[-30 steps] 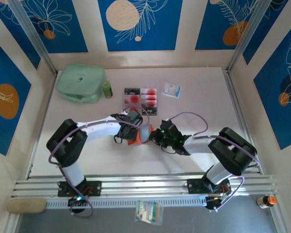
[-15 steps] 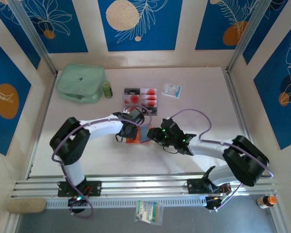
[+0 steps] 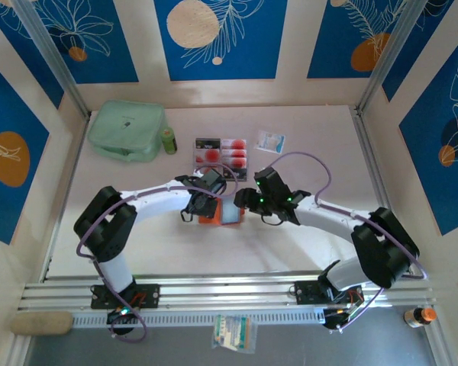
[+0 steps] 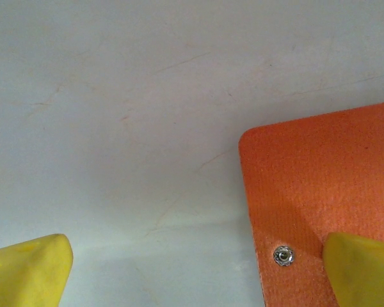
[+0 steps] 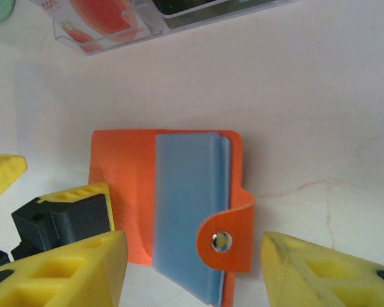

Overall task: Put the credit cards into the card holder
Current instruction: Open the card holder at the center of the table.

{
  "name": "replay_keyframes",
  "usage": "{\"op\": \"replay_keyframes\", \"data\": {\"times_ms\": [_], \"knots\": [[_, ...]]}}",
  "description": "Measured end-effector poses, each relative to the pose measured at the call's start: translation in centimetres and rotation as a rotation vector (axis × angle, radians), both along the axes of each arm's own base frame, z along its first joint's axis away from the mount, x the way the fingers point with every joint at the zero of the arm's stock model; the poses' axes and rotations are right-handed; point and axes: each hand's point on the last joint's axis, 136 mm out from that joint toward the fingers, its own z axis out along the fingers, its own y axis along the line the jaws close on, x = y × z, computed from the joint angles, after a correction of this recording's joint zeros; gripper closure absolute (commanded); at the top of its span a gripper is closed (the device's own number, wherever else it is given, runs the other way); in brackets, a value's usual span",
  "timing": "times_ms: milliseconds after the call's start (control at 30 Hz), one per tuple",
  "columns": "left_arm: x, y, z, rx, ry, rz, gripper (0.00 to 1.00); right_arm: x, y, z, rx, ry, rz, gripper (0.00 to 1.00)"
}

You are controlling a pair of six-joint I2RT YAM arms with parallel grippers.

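Fixed overhead view down onto the table (image 3: 305, 168); both wrist views close above the shared card holder (image 5: 131, 185).

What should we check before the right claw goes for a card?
1. Card holder lying open, blue sleeves facing up: ok.
2. Left claw open, one finger resting on the holder beside its snap stud: ok.
3. Right claw open and empty: ok.
4. Cards in their clear tray, beyond the holder: ok.
5. A sleeve free to take a card: cannot tell.
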Motion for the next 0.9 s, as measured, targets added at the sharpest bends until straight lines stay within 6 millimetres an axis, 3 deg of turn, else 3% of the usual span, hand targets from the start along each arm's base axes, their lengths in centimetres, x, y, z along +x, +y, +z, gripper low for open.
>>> {"op": "replay_keyframes", "data": {"times_ms": [167, 300, 500, 667, 900], "knots": [[0.0, 0.0, 0.0, 0.000, 0.000, 0.000, 0.00, 0.3, 0.4, -2.0, -0.067, 0.046, 0.031, 0.48], [0.0, 0.0, 0.0, -0.001, 0.000, 0.000, 0.00, -0.2, -0.1, -3.9, -0.124, 0.092, 0.048, 0.67], [0.0, -0.1, 0.0, -0.003, 0.002, 0.000, 0.00, -0.2, -1.4, -4.8, -0.136, 0.114, 0.026, 0.98], [-0.1, -0.1, -0.2, -0.011, 0.006, 0.001, 0.00, -0.7, -2.1, -5.3, -0.040, 0.140, 0.019, 1.00], [-0.6, 0.3, -0.8, 0.003, 0.020, 0.001, 0.00, -0.6, -1.7, -4.3, 0.215, 0.136, 0.040, 1.00]]}}
